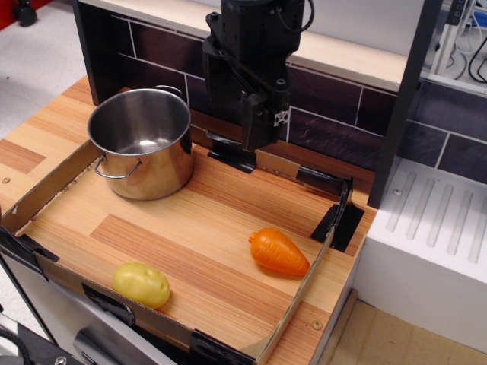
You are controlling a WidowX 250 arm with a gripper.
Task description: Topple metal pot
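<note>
The metal pot (143,144) is a shiny steel cylinder with a rolled rim and thin wire loop handles. It stands upright and empty at the back left of the wooden tray floor (205,228). My black gripper (259,135) hangs over the tray's back edge, to the right of the pot and a short gap from its rim, not touching it. Its fingers point down and merge with the dark arm body, but the jaws stand wide open. Nothing shows between them.
An orange toy carrot (278,252) lies at the right of the tray. A yellow toy potato (141,284) lies near the front edge. Low cardboard walls (46,190) with black tape ring the tray. A dark tiled backsplash (335,114) stands behind, and a white ribbed drainer (434,228) lies at right.
</note>
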